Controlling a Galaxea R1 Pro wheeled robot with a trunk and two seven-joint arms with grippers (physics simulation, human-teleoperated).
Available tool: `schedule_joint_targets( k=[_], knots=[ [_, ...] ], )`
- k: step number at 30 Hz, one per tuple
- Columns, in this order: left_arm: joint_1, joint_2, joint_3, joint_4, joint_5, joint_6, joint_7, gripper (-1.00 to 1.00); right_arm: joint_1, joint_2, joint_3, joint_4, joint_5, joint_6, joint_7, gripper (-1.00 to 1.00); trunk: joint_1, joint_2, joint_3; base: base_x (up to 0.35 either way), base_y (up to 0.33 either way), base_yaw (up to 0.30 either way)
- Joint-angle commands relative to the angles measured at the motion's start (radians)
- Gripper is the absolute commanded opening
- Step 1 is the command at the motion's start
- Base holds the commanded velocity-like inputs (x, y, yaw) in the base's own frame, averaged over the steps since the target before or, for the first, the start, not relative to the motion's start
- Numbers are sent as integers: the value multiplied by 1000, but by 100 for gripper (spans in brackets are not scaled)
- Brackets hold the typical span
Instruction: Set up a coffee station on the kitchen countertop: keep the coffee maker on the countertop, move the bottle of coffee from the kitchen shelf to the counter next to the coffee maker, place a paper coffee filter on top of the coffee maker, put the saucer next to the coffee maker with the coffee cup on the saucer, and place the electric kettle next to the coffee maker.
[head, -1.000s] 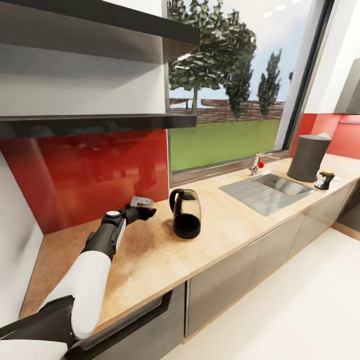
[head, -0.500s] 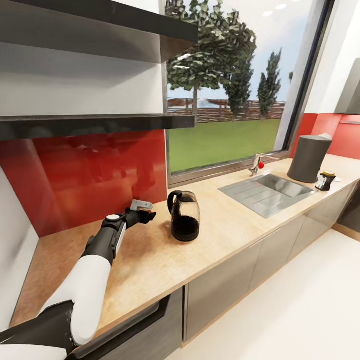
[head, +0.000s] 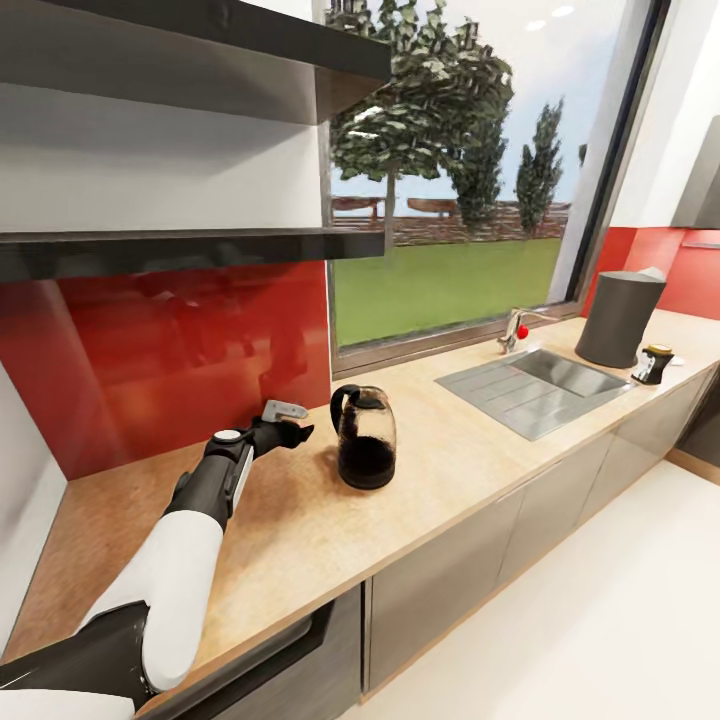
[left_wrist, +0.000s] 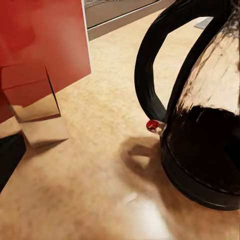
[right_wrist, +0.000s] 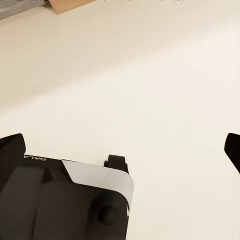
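Head view. I am looking down along a wood-grain worktop (head: 300, 540) backed by a glossy red splashback (head: 180, 350), with two dark shelves (head: 190, 245) above and a wide window (head: 450, 180) onto grass and trees. My left arm, white shell then black wrist, is reaching out over the worktop; my left gripper (head: 292, 431) is hanging just beside the electric kettle (head: 364, 437), on its handle side and apart from it. Whether those fingers are parted or closed I cannot tell from here. The kettle is standing upright: clear rounded glass body, black base, black loop handle. Further along the worktop are lying a steel sink (head: 535, 381) with a tap (head: 514, 328), then the coffee maker (head: 618, 318), a dark tapered cylinder, and a small dark jar with a yellow band (head: 654, 363) just beside it.

Left wrist view. This one is giving the kettle (left_wrist: 200, 110) at close range: rippled glass, dark contents low in the body, a small red switch (left_wrist: 152, 124) where the handle meets the base, and its shadow on the speckled worktop (left_wrist: 90, 190). A dark edge at the border may be one of my fingers; its opening is not readable.

Right wrist view. This one is showing pale, smooth floor (right_wrist: 150, 75) and part of my own black-and-white body (right_wrist: 75, 200). My right gripper (right_wrist: 125, 147) is standing wide open and holding nothing, the dark fingers (right_wrist: 11, 150) sitting at opposite borders.
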Motion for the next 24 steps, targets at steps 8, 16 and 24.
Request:
schedule_joint_targets(
  k=[8,16,24],
  knots=[
    [-1,-3,8,0,-6,4,-9,100,-1,0,9,0,-9,0,-3,100,1,-2,-2,213,-19,0],
    [16,-6,1,6,-5,4,-12,100,-1,0,9,0,-8,0,-3,100,1,-2,-2,62,-19,0],
    [28,-9,-12,7,-3,4,-12,100,-1,-1,8,1,-8,0,-3,100,1,-2,-2,101,-65,0]
  ],
)
